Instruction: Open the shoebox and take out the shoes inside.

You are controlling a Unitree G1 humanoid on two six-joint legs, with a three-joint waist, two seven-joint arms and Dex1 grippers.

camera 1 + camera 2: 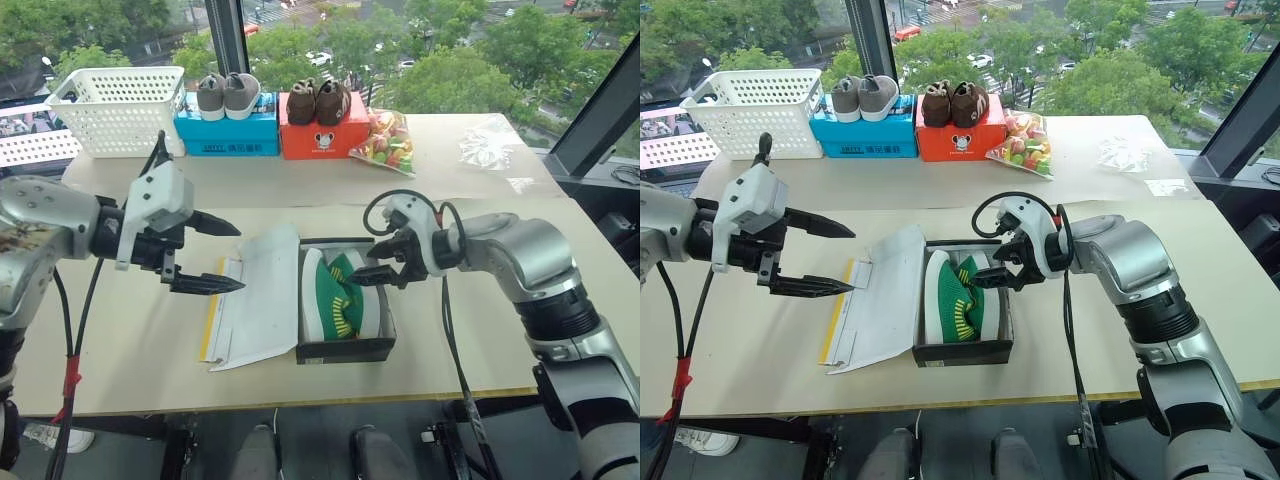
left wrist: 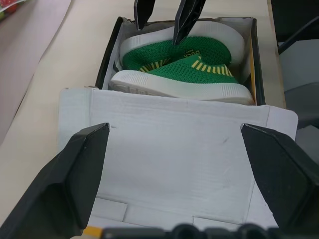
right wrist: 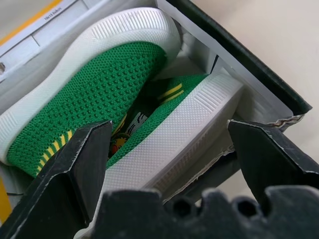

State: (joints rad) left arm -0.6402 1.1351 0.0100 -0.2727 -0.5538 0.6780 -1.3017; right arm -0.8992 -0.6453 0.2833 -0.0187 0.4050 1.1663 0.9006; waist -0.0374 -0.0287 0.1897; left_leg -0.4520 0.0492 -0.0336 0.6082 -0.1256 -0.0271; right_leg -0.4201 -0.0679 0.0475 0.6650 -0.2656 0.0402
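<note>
The shoebox [image 1: 345, 345] is sitting open near the front of the table [image 1: 470, 330], its lid [image 1: 258, 297] lying flat to the left and touching it, so nothing is covering the box from above. The shoes [image 1: 340, 292] are filling the inside, lying on their sides and pressing close to the walls, leaving little room beside them. The right gripper [image 1: 380, 262], jaws spread wide, is hanging over the box's right edge. The left gripper [image 1: 215, 255], also spread, is hovering above the lid's left side. Bare tabletop is lying open in front and to the right. The basket [image 1: 120, 108], blue box [image 1: 227, 132] and orange-red box [image 1: 323, 132] are standing well back.
</note>
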